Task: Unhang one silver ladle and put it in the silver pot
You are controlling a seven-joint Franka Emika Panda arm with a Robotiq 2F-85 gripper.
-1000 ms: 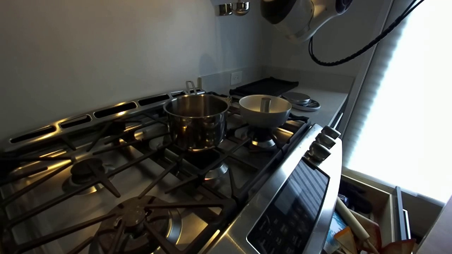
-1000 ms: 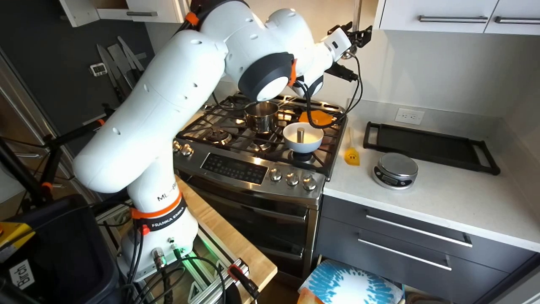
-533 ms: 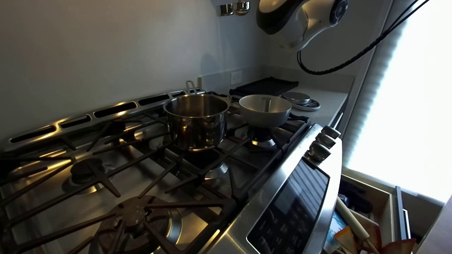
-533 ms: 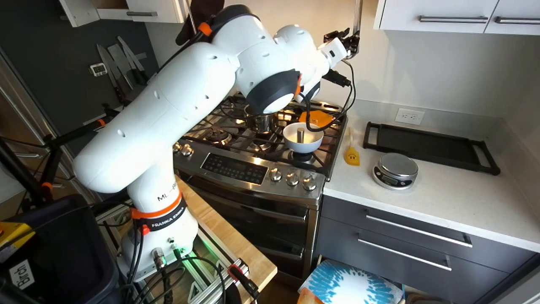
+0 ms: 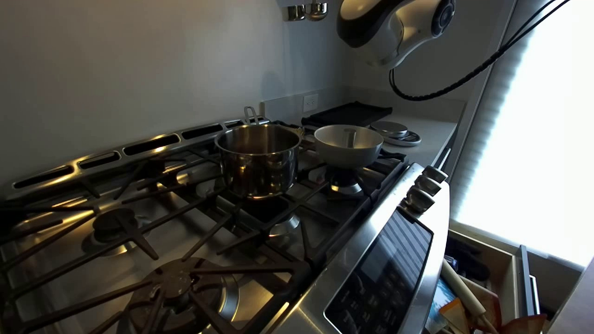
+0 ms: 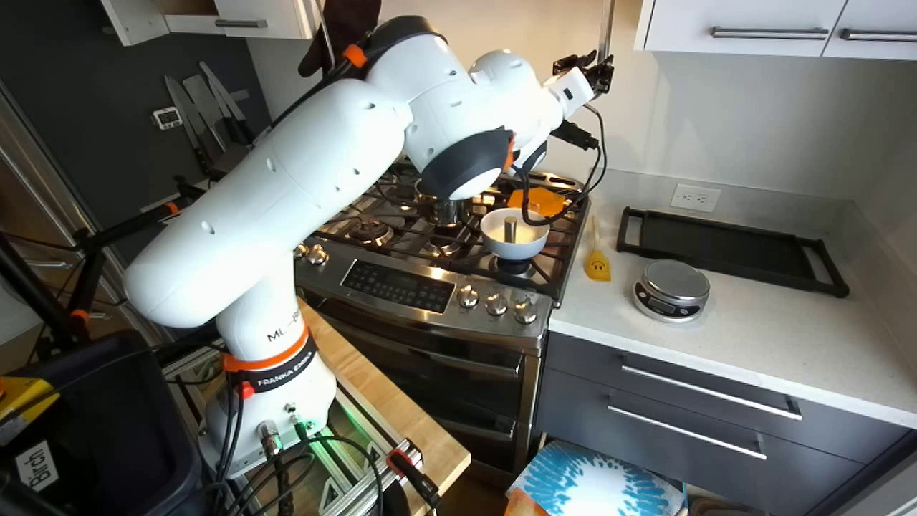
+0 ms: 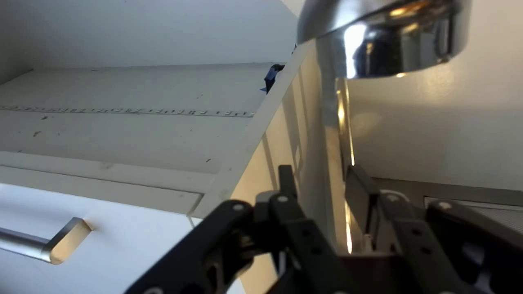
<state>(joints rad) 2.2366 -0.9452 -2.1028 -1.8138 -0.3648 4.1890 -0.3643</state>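
My arm (image 6: pixel 308 172) reaches up from the near left and over the stove (image 6: pixel 397 285), wrist raised by the far wall (image 6: pixel 723 122); my gripper (image 7: pixel 320 177) has its jaws parted; the silver ladle (image 7: pixel 376 51) hangs there, its handle just beside one of my fingers, though whether they touch I cannot tell; the silver pot (image 5: pixel 260 162) sits lower and left, on the stove.

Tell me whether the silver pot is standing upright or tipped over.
Upright: in an exterior view, the silver pot stands on the stove, its round mouth facing up.
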